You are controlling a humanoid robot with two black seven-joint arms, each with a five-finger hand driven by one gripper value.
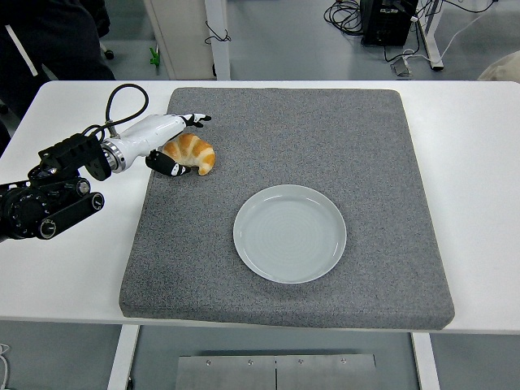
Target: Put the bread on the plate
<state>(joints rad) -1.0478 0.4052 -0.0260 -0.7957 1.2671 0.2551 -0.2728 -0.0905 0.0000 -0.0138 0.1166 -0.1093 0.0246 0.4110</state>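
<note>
A golden croissant [193,153] lies on the grey foam mat [341,138], near its left edge toward the back. My left hand [179,146] reaches in from the left and brackets the croissant: the thumb sits low at its front left, the other fingers [192,121] stretch over its back. The fingers are spread and not clamped on the bread. A pale grey plate [290,233] sits empty at the middle of the mat, to the right of and nearer than the croissant. The right arm does not show.
The mat covers most of the white table [479,162]. My left forearm and its black cable [122,101] lie over the bare table strip left of the mat. Floor, cables and furniture legs show beyond the far edge.
</note>
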